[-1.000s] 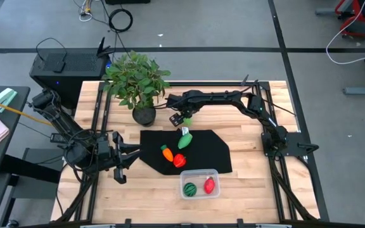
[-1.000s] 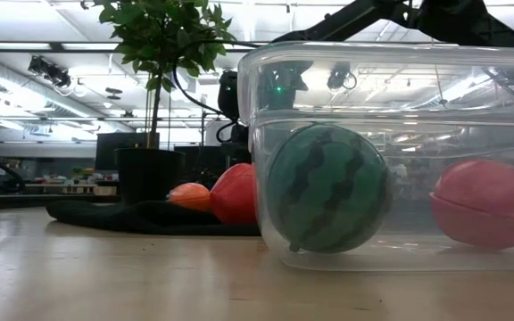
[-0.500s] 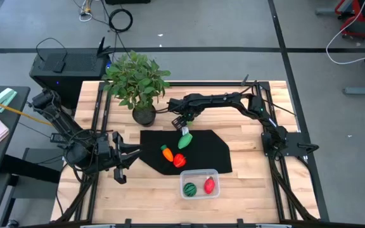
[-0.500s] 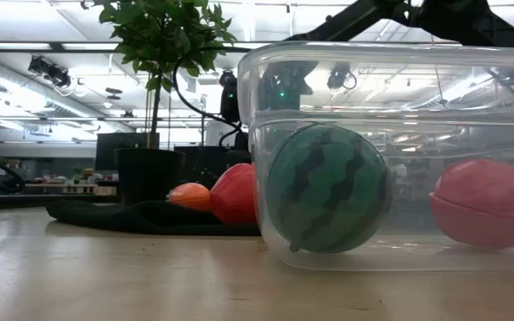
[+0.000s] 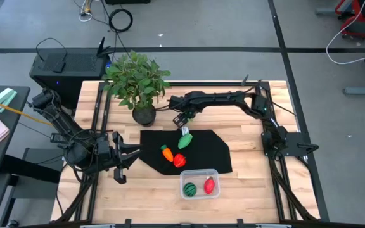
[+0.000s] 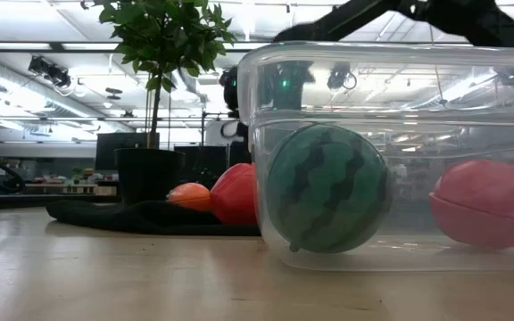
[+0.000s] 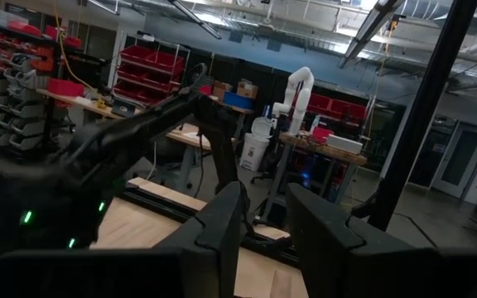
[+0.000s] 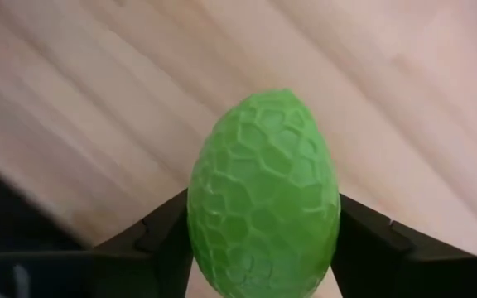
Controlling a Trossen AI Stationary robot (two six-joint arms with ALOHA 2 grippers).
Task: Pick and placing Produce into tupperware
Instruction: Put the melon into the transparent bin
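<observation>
Wooden table (image 5: 252, 183), tupperware (image 6: 391, 152) cut off.

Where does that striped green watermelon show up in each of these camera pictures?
High view: the watermelon lies in the clear tub's left half, beside a red fruit.
Low view: the watermelon fills the middle, seen through the tub wall.
Left wrist view: not in it.
Right wrist view: not in it.
Shared landmark: the potted plant.

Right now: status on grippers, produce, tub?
Right gripper shut on light green fruit, near the potted plant. Left gripper parked off the mat's left edge. Tupperware holds watermelon and red piece. Nothing blocking.
</observation>
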